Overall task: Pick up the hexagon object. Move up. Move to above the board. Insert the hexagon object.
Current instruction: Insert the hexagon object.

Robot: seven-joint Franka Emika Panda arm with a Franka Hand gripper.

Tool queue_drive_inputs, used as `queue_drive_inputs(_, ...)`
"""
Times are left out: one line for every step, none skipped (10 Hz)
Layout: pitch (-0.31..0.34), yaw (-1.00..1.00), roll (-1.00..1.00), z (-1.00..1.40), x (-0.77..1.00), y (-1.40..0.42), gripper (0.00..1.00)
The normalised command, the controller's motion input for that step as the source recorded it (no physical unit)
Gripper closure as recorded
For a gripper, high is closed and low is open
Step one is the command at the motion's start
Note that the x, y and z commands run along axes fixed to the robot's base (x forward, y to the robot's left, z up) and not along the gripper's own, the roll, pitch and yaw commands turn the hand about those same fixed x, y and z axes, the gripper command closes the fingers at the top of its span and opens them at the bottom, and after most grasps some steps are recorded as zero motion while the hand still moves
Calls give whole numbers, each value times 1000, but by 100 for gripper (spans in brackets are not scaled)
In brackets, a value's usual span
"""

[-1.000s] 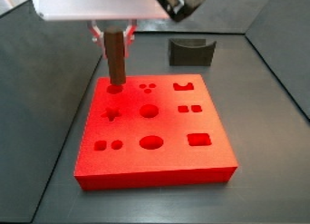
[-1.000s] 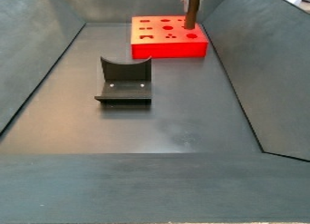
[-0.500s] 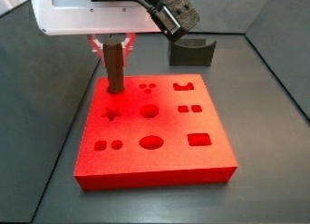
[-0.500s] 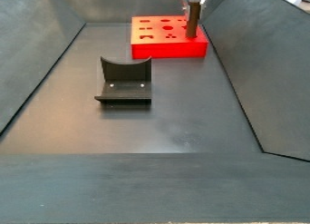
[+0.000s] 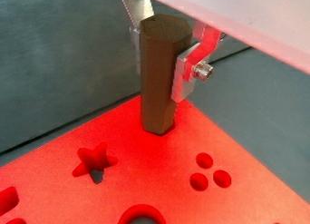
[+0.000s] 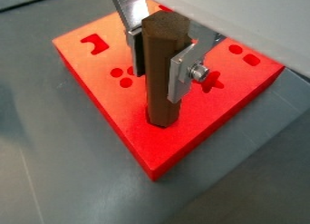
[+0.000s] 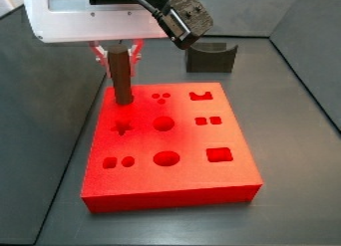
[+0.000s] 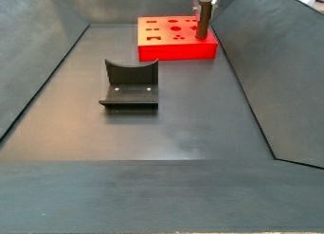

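Note:
The hexagon object (image 5: 158, 78) is a tall brown peg that stands upright with its lower end in a hole at a far corner of the red board (image 5: 158, 187). My gripper (image 5: 164, 46) is shut on the peg's upper part, with a silver finger (image 5: 186, 72) flat against each side. Both wrist views show this; the peg (image 6: 164, 73) meets the board (image 6: 109, 114) near its edge. In both side views the gripper (image 7: 122, 53) (image 8: 200, 3) hangs straight above the board (image 7: 186, 180) (image 8: 171, 50) with the peg (image 7: 122, 79) (image 8: 199, 25) in it.
The dark fixture (image 7: 210, 58) stands on the grey floor beyond the board, and shows nearer in a side view (image 8: 129, 84). Sloped grey walls surround the floor. The board carries star, round and square holes.
The gripper has come down with the peg, and the peg's lower end now sits deeper in the board's corner hole. The board has shifted slightly, and the fixture has not moved.

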Motion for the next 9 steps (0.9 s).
queue_drive_inputs(-156, -223, 0, -643, 360, -43, 100)
queue_drive_inputs(-169, -351, 0, -697, 294, -17, 100)
queue_drive_inputs(-187, -417, 49, -740, 243, 0, 100)
queue_drive_inputs(-183, -406, 73, -737, 191, 0, 100)
queue_drive_inputs(-186, -231, 114, -769, 0, 0, 100)
queue_drive_inputs(-181, -103, 129, -774, -123, 0, 100)
queue_drive_inputs(-144, -37, 139, -540, -163, 0, 100)
queue_drive_inputs(-96, 0, 86, -326, -100, 0, 100)
queue_drive_inputs(0, 0, 0, 0, 0, 0, 100)
